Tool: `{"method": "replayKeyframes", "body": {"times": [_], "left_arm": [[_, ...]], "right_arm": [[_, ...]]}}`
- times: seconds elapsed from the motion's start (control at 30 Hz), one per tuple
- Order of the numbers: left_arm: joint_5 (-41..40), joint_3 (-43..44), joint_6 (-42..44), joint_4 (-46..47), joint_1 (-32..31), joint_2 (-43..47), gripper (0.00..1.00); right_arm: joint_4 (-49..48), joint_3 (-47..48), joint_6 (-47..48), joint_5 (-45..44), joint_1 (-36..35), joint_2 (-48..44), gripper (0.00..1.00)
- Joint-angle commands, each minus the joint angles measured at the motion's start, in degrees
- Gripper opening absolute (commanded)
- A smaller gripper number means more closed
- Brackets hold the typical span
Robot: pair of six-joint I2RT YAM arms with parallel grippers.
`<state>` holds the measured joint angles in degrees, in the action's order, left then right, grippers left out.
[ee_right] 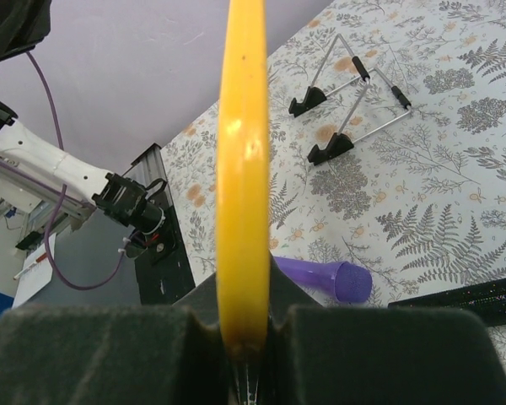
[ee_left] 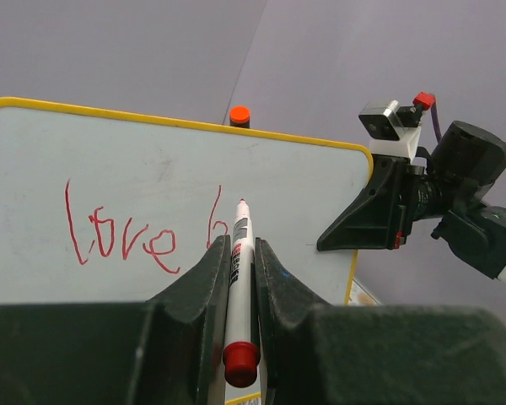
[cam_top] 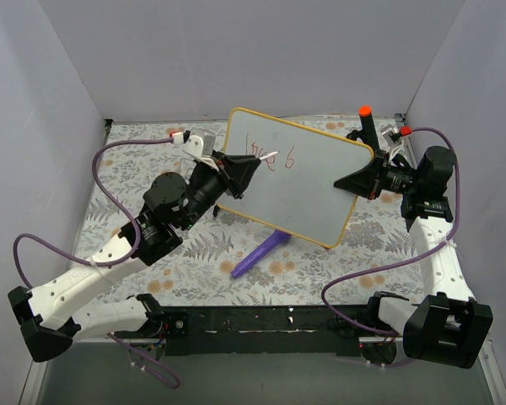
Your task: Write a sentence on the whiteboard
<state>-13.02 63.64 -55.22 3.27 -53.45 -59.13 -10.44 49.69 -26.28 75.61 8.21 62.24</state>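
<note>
- Left wrist view, whiteboard (ee_left: 320,194): the sentence (ee_left: 122,236) is in red cursive and reads "love". One more character follows to its right, like a "b" or a "6".
- Top view: the sentence (cam_top: 270,157) is small and slanted, "love 6" at best.
- Marker (ee_left: 239,278) barrel: printed label with dark blocks on white, too small and foreshortened to read.

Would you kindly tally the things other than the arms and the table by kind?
Yellow-framed rectangular whiteboard: 1
White-barrelled red marker pen: 1
Purple plastic tube: 1
Wire stand with black feet: 1
Orange-capped black post: 1
Total: 5
</note>
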Motion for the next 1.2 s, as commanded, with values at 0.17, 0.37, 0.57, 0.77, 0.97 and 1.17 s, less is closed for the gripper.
{"method": "replayKeyframes", "body": {"times": [0.17, 0.37, 0.57, 0.77, 0.97, 1.17], "left_arm": [[2.3, -6.5, -4.9, -0.72, 0.19, 7.53, 0.0], [2.29, -8.44, -6.12, -2.48, 0.28, 9.91, 0.0], [2.03, -9.76, -7.0, -2.13, 0.19, 11.14, 0.0], [2.29, -9.85, -6.92, -2.39, 0.28, 10.88, 0.0], [4.66, -9.76, -7.01, -1.34, 0.28, 9.22, 0.0], [8.7, -7.74, -6.3, 0.51, 0.19, 4.91, 0.0]], "right_arm": [[-2.04, 0.76, 1.85, 0.94, 0.41, -2.82, 0.01], [-2.04, 0.58, 2.03, 0.94, 0.58, -2.73, 0.01], [-2.04, 0.49, 2.2, 0.94, 0.58, -2.65, 0.01], [-1.96, 0.41, 2.55, 1.03, 0.58, -2.56, 0.01], [-0.99, 0.93, 3.34, 0.94, 0.67, -2.21, 0.01], [-0.9, 1.11, 3.61, 0.94, 0.67, -1.77, 0.01]]}}
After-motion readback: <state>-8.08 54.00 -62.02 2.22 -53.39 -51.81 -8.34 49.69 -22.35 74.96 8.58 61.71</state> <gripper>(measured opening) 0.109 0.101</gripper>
